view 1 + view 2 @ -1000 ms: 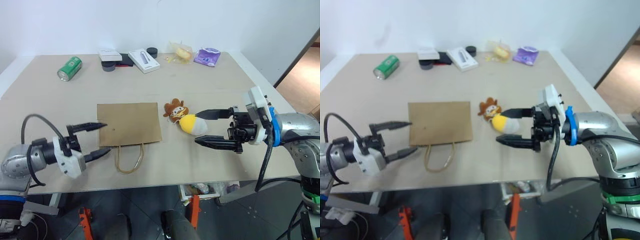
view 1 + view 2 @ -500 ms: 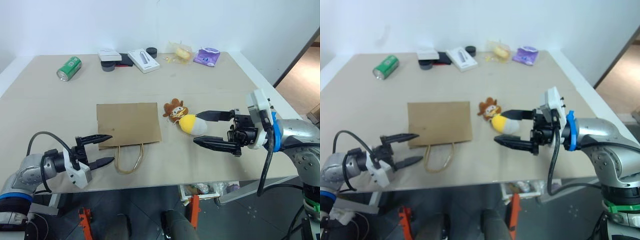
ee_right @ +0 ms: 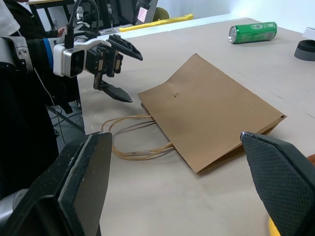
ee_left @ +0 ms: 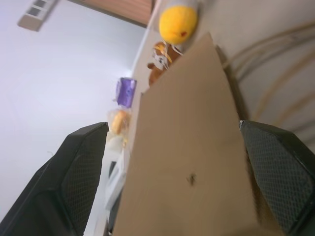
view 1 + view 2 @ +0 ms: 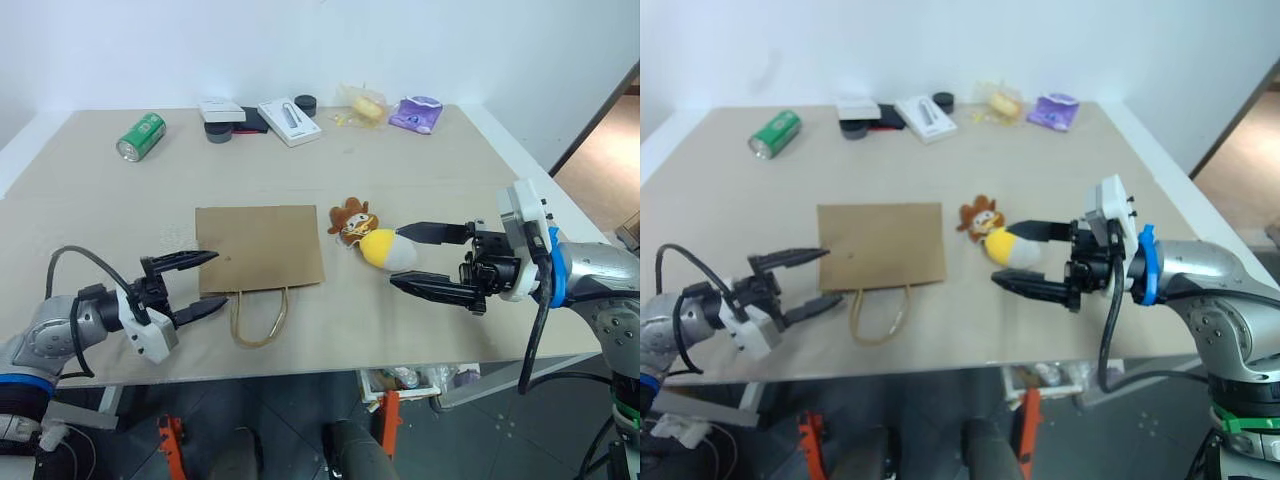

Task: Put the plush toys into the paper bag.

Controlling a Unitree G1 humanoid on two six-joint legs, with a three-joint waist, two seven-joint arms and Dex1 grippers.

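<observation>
The flat brown kraft paper bag point(image 5: 259, 248), lying on the beige table point(image 5: 420, 170) with its two twisted paper loop handles point(image 5: 258, 314) toward the near edge, serves as landmark throughout.

Near field. The left gripper point(image 5: 196, 285), two black fingers spread wide and holding nothing, hovers just beside the bag's near-left corner, level with the handles and apart from the paper. The right gripper point(image 5: 418, 260), fingers equally wide and empty, points toward the bag from its right, with the toys between it and the bag.

Middle field. The two plush toys lie just right of the bag, touching one another: the yellow-and-white egg-shaped plush point(image 5: 385, 249) on the side away from the bag, one of the right gripper's fingers passing just behind it, and the brown plush figure with orange-cream face point(image 5: 351, 221) between it and the bag's right edge. Neither is in the bag.

Far field. Well beyond the bag stand a green drink can point(image 5: 139, 136) on its side, a white rectangular box point(image 5: 288, 120), dark round items point(image 5: 218, 131), a yellow item in clear wrapper point(image 5: 362, 104) and a purple packet point(image 5: 415, 113).

Step in hand, by judgement: approach, nothing yet grasped and the bag shut flat. The next move probably calls for the left gripper to take a handle or the mouth edge and open the bag, while the right closes on the egg-shaped plush.
</observation>
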